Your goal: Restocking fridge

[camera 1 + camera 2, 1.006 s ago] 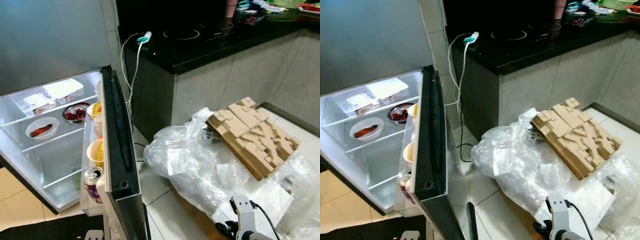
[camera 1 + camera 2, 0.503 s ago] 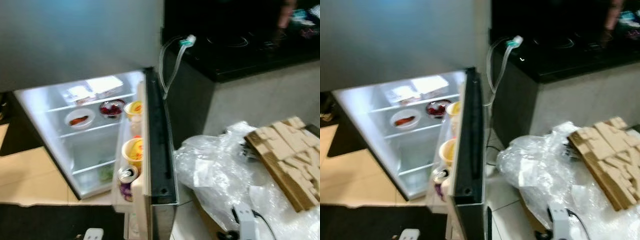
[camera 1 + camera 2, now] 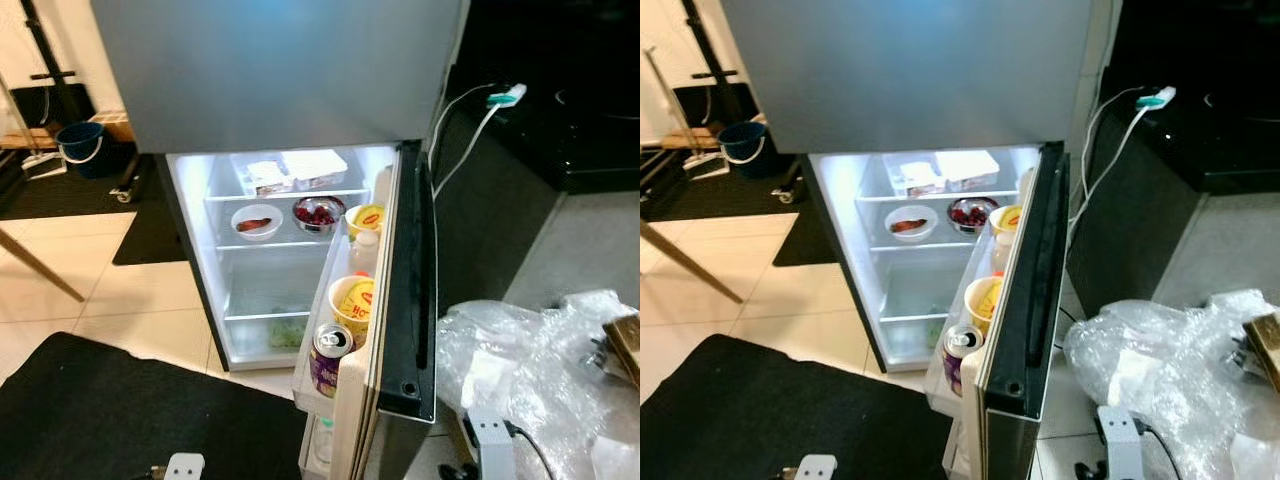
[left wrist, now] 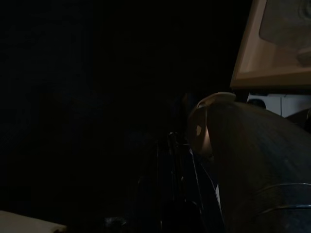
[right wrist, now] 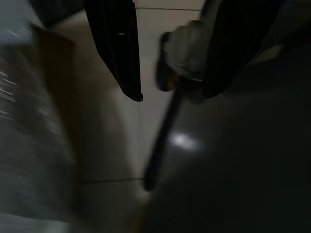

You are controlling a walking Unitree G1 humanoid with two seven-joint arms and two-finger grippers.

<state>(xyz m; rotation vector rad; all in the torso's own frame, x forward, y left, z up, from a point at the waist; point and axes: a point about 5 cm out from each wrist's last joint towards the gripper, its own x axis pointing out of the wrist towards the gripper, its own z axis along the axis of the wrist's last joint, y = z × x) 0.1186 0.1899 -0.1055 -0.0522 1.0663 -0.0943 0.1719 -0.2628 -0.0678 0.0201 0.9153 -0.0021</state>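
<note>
The fridge (image 3: 280,70) stands ahead with its lower door (image 3: 405,300) swung open and the inside lit. On its shelves are two wrapped trays (image 3: 290,170), a white bowl (image 3: 255,222) and a steel bowl of red fruit (image 3: 318,213). The door rack holds yellow cups (image 3: 355,300) and a purple can (image 3: 330,355). My right arm's wrist (image 3: 487,440) hangs low beside the door. In the right wrist view my right gripper (image 5: 172,94) is open over the floor tiles with nothing held. The left wrist view is very dark.
A black mat (image 3: 120,410) lies on the floor at the front left. Crumpled clear plastic (image 3: 530,360) with a cardboard piece (image 3: 625,345) lies to the right. A dark counter (image 3: 560,120) with a dangling charger cable (image 3: 505,97) is right of the fridge. A blue bucket (image 3: 78,140) sits far left.
The camera has turned left, so the fridge now sits in the middle and the plastic and cardboard have slid to the right edge. Nothing was picked up or let go.
</note>
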